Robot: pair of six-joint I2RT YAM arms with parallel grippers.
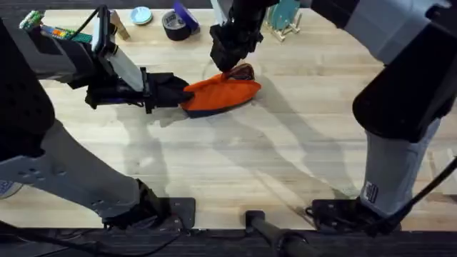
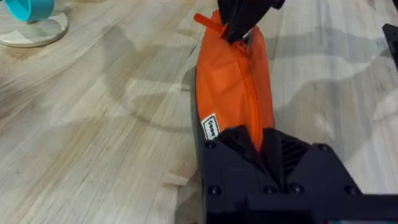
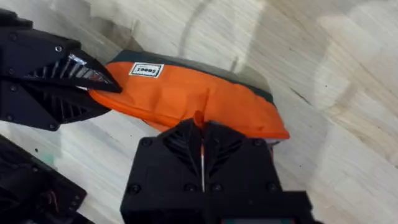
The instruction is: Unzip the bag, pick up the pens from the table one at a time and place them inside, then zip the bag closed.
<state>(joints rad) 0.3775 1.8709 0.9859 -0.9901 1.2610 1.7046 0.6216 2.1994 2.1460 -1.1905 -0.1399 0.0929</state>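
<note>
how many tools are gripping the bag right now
2. The left tool clamps the bag at its left end; the right tool pinches its top near the middle, at the zipper.

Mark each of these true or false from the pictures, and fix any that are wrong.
1. The left tool is clamped on one end of the bag. True.
2. The right tool hangs well clear of the bag. False: it is shut on the zipper line, pinching what looks like the orange pull.
3. The bag lies on the table. True.
4. The bag is blue on top. False: its top is orange, with a dark underside.
5. A roll of dark tape sits at the far edge of the table. True.
</note>
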